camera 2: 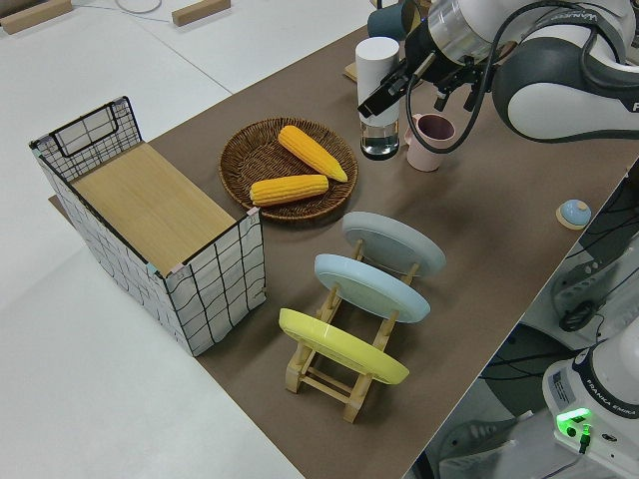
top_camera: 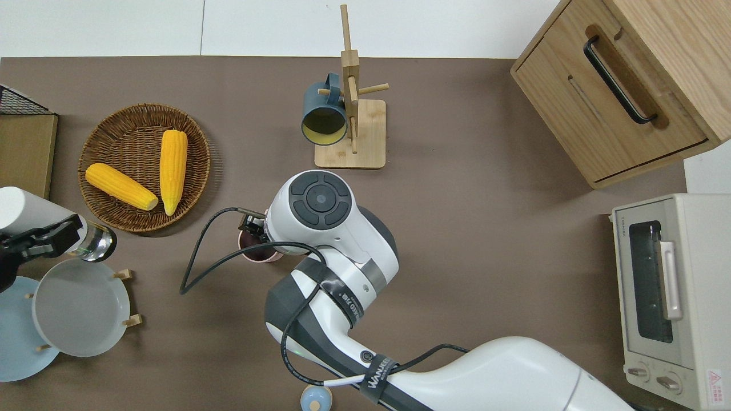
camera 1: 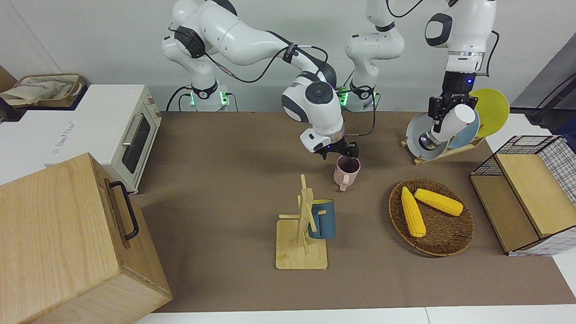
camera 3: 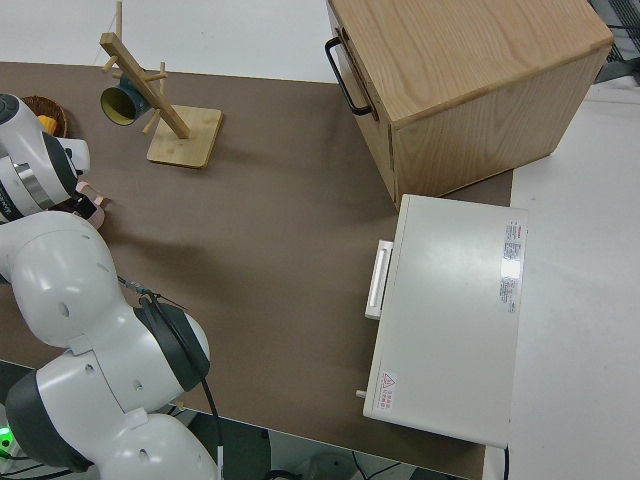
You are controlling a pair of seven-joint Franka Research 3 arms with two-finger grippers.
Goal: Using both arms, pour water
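Note:
My left gripper (camera 1: pixel 443 110) is shut on a white bottle (camera 1: pixel 453 122) with a clear lower end, and holds it tilted in the air. The overhead view shows the left gripper (top_camera: pixel 35 242) and the bottle (top_camera: pixel 25 208) over the table between the basket and the plate rack. A pink mug (camera 1: pixel 347 172) stands upright mid-table, mostly hidden under the right arm in the overhead view. My right gripper (camera 1: pixel 340 154) hangs just above the mug's rim with its fingers apart. The left side view shows the bottle (camera 2: pixel 378 80) beside the mug (camera 2: pixel 431 142).
A wooden mug tree (camera 1: pixel 302 234) carries a blue mug (camera 1: pixel 322 219). Toward the left arm's end are a wicker basket (camera 1: pixel 443 243) with two corn cobs, a plate rack (camera 2: pixel 344 364) and a wire crate (camera 1: pixel 531 189). A toaster oven (camera 1: pixel 121 135) and wooden cabinet (camera 1: pixel 67 243) stand at the right arm's end.

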